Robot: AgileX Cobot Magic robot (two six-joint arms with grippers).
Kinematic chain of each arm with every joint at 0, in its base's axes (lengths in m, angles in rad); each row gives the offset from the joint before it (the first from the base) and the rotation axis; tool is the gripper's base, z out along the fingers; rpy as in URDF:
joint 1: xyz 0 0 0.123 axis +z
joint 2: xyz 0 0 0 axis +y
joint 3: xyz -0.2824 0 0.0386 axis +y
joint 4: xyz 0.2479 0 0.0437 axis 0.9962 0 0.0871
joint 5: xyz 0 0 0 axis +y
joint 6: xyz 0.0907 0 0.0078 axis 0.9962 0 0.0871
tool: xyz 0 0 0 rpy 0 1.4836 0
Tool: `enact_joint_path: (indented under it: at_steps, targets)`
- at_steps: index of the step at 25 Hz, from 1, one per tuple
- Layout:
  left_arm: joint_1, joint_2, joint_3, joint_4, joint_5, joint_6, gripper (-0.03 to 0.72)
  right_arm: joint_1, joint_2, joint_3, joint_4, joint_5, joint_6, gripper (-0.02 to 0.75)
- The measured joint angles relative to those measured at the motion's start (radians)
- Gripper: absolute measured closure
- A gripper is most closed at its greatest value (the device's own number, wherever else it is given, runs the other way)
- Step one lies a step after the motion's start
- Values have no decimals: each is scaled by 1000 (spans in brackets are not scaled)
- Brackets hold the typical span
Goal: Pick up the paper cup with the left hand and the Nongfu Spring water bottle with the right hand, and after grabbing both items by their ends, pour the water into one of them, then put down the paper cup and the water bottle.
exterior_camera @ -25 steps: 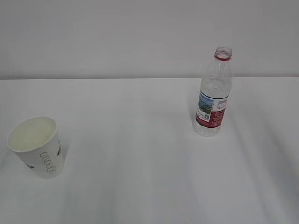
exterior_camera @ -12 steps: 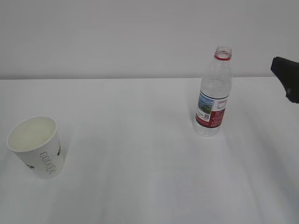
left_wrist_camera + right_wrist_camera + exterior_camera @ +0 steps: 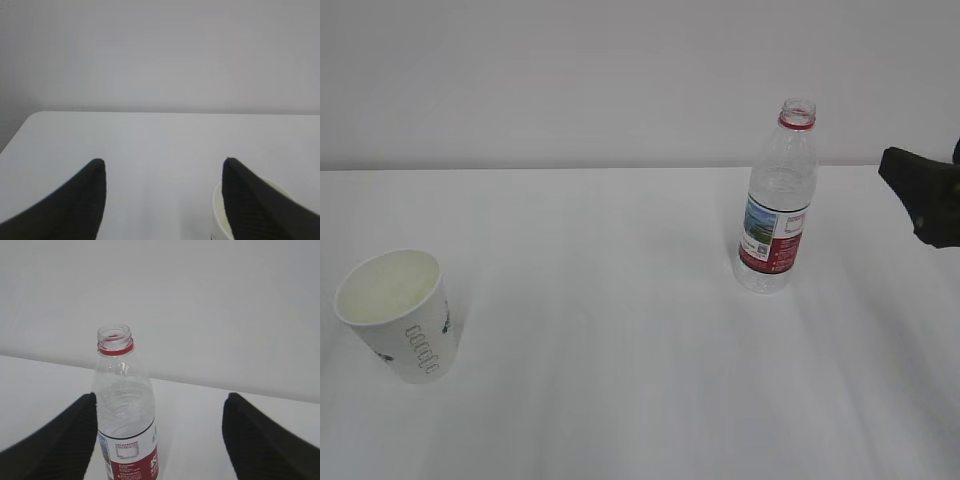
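The paper cup (image 3: 397,313) stands at the left of the white counter (image 3: 620,300) and the uncapped Nongfu Spring water bottle (image 3: 778,205) stands upright, well apart to the right. The right hand (image 3: 922,195) nears the bottle, its pincer spread and holding nothing. The left hand (image 3: 162,200), pincer spread, hovers high above the counter, not yet at the cup. Judging by this, all 4 steps (grasping, lifting, pouring, setting down) are left.
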Motion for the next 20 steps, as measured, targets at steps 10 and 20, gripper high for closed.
enact_joint_path:
  at_steps: [10,20]
  targets:
    - [0,186,0,-63,-174,0,156,0,0,0,-37,-8,1,151]
    - [0,310,1,111,-326,0,161,0,4,0,-43,-14,1,150]
